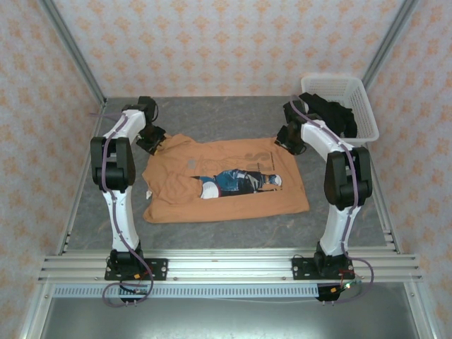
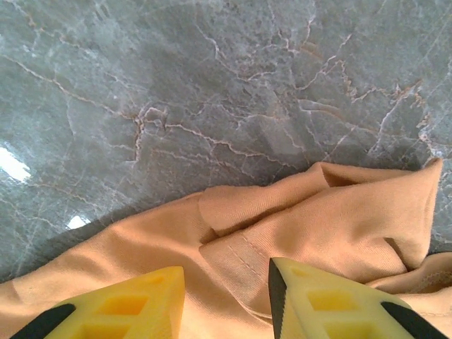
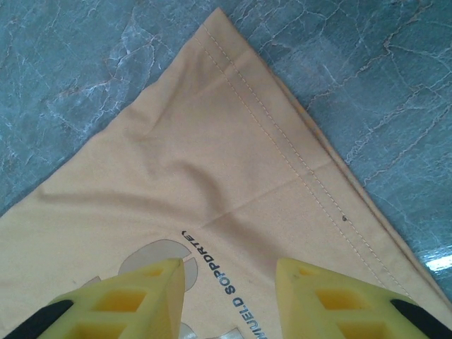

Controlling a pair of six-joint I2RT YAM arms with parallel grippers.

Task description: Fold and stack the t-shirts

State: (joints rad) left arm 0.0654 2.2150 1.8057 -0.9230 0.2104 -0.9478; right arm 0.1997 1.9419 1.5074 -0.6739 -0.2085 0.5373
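Soft orange cloth t-shirt with a printed chest picture (image 1: 233, 201) was spread flat on the grey marbled table (image 1: 212, 116); plain black t-shirt (image 1: 332, 113) was bunched in the white plastic lattice basket (image 1: 364, 106), far right; left gripper (image 2: 226, 272) was held over the rumpled sleeve, jaws parted, nothing pinched; right gripper (image 3: 229, 265) likewise over the stitched hem corner; light, floppy stuff, probably best pinched at those doubled seams.

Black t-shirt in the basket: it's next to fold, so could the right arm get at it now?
Probably yes. The black t-shirt spills over the white basket's rim, close to the right gripper, with nothing between; that gripper is open over the orange t-shirt, holding nothing.
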